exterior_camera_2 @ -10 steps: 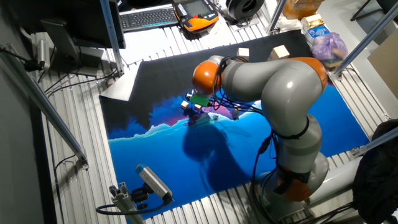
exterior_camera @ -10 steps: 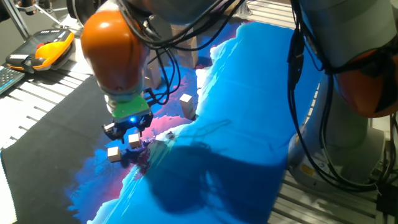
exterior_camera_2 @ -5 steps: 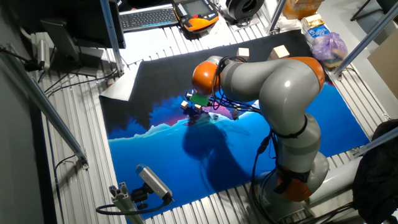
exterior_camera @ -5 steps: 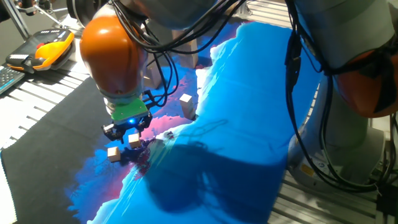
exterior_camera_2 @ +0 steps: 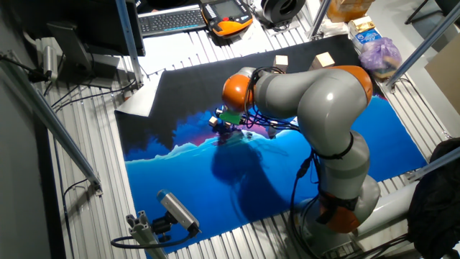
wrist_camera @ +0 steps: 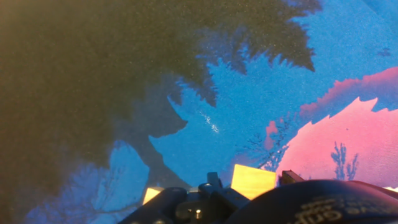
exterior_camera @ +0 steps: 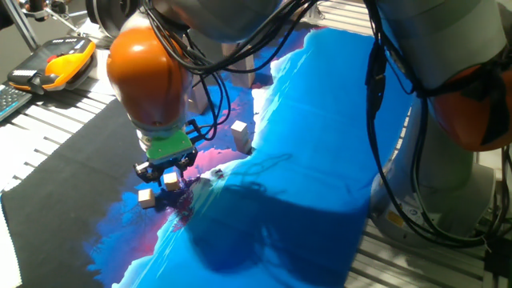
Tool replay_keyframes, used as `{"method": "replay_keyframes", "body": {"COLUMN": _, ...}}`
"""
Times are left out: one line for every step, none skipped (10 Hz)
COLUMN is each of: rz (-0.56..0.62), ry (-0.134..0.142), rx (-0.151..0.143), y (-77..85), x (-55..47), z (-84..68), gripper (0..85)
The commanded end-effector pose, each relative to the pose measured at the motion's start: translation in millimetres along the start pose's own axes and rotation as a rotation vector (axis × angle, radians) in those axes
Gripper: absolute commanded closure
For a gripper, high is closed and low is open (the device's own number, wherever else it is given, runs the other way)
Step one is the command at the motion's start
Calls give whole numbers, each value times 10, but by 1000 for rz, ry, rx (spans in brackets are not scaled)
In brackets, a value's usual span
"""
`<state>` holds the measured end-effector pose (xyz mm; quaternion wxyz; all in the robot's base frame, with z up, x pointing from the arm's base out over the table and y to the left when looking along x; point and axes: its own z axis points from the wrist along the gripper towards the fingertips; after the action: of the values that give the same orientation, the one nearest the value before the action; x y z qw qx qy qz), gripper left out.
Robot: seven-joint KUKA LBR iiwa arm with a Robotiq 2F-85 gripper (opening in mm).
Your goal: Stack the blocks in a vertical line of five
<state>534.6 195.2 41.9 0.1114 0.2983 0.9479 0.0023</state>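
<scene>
Change: the hand sits slightly lower and further right than a second ago; the cubes have not moved.
Hand: fingers part open around a small pale wooden cube, resting on the mat.
Blocks: a second cube lies on the mat just left of the hand; a third lies farther back.
Textures: smooth printed mat, blue and pink; matte wood, square faces.
Room: open blue mat to the right; the mat's black edge is near on the left.

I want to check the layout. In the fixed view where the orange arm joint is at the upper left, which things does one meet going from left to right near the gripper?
Block on the mat → gripper part open around a block → block farther back.
</scene>
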Motion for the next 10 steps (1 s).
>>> {"method": "replay_keyframes", "body": {"rz": -7, "ry": 2, "rx": 1, "y": 0, "x": 0, "z": -5, "gripper": 340}}
{"method": "replay_keyframes", "body": {"rz": -12, "ry": 2, "rx": 3, "y": -1, "x": 0, "z": -5, "gripper": 510}}
{"method": "replay_keyframes", "body": {"rz": -15, "ry": 3, "rx": 4, "y": -2, "x": 0, "z": -4, "gripper": 510}}
{"method": "replay_keyframes", "body": {"rz": -23, "ry": 5, "rx": 2, "y": -7, "x": -2, "z": 2, "gripper": 510}}
{"method": "replay_keyframes", "body": {"rz": -46, "ry": 3, "rx": -1, "y": -7, "x": 0, "z": -6, "gripper": 680}}
{"method": "replay_keyframes", "body": {"rz": -89, "ry": 15, "rx": 6, "y": -11, "x": -5, "z": -58, "gripper": 850}}
{"method": "replay_keyframes", "body": {"rz": -138, "ry": 48, "rx": 1, "y": -32, "x": -22, "z": -166, "gripper": 850}}
{"method": "replay_keyframes", "body": {"rz": -191, "ry": 82, "rx": 7, "y": -91, "x": -42, "z": -346, "gripper": 850}}
{"method": "replay_keyframes", "body": {"rz": -247, "ry": 88, "rx": 6, "y": -187, "x": -52, "z": -515, "gripper": 850}}
{"method": "replay_keyframes", "body": {"rz": -307, "ry": 91, "rx": 5, "y": -328, "x": -71, "z": -682, "gripper": 850}}
